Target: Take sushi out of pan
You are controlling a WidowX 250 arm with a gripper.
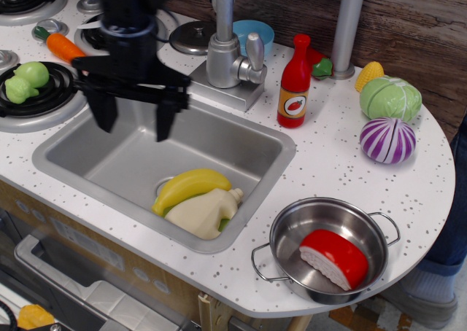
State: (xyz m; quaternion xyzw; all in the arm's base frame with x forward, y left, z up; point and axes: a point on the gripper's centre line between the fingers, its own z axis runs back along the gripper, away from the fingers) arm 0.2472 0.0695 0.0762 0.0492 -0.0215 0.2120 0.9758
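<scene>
Setting: speckled white counter (343, 163) with grey sink (109, 163), wood-plank wall behind.
Gripper: the gripper (135, 123) hangs over the sink, fingers spread wide, holding nothing.
Sushi: the sushi (334, 258) lies inside the pan (292, 232) at the counter's front edge.

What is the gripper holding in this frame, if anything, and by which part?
Nothing. The gripper hangs open over the sink with nothing between its fingers, and the sushi sits untouched in the pan.
</scene>
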